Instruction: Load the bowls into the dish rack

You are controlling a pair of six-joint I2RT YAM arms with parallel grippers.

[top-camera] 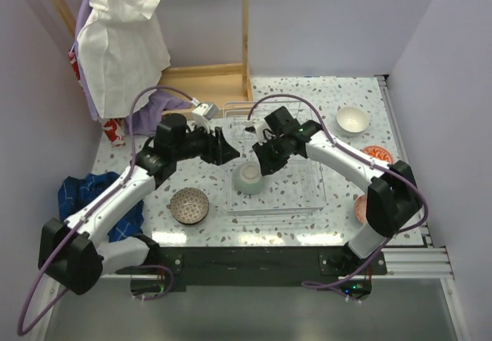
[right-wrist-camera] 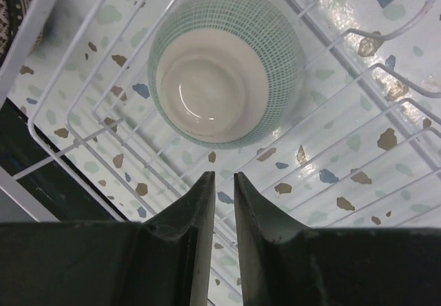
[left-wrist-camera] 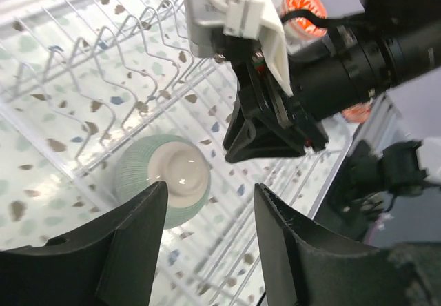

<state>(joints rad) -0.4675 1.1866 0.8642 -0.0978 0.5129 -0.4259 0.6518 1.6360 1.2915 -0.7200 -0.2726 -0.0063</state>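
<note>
While 1 bowl already sits in the rack, the step in hand reads as clearing both arms and fetching the next bowl.

Dish rack (top-camera: 307,195): silvery wire on the speckled table (top-camera: 338,226), centre-right.
Green bowl (top-camera: 249,177): upside down, foot up, in the rack's near-left part, touching neither gripper.
Right gripper (top-camera: 264,162): fingers (right-wrist-camera: 200,209) nearly pressed together, holding nothing, just above the bowl.
Left gripper (top-camera: 227,150): fingers (left-wrist-camera: 138,216) spread, empty, hovering at the rack's left edge.
Remaining bowls: patterned bowl (top-camera: 189,205) near-left of the rack; white bowl (top-camera: 353,118) far right; red-patterned bowl (top-camera: 377,155) right.
Advice: lift the right gripper straight up clear of the tines before swinging; send the left to the patterned bowl, pinching its rim.
</note>
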